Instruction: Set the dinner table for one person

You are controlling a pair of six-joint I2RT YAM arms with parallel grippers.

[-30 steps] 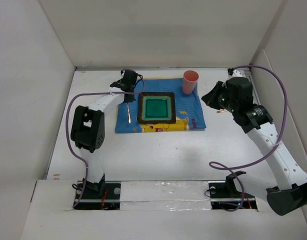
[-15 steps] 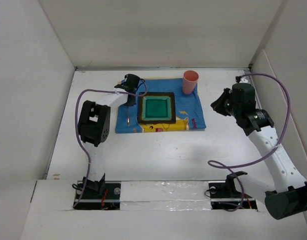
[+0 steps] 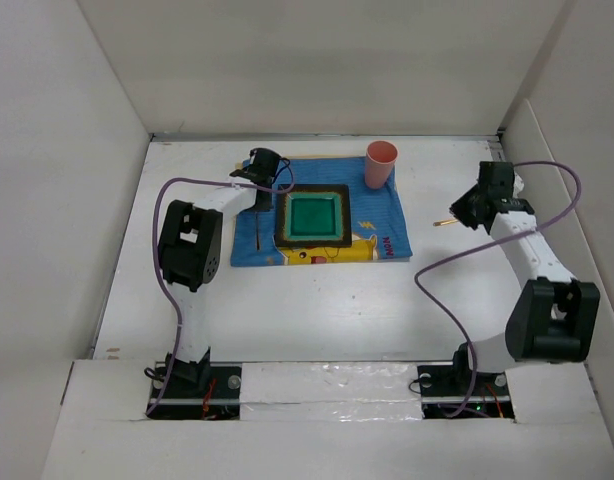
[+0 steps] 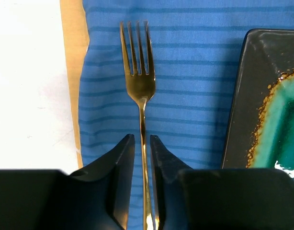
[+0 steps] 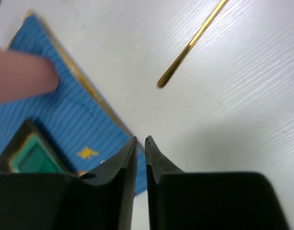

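Plainly, the dinner table (image 3: 327,310) is matte white, both jaws barely parted, gripping nothing.

Fork (image 4: 140,86), green plate (image 3: 313,216), pink cup (image 3: 380,165) on blue mat (image 3: 385,228).

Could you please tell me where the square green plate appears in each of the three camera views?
Top external: the plate sits near the picture's middle, on the blue mat.
Left wrist: the plate is cut off at the right edge, right of the fork.
Right wrist: the plate lies blurred at the lower left.
Shared landmark: the blue mat, under the plate in every view.
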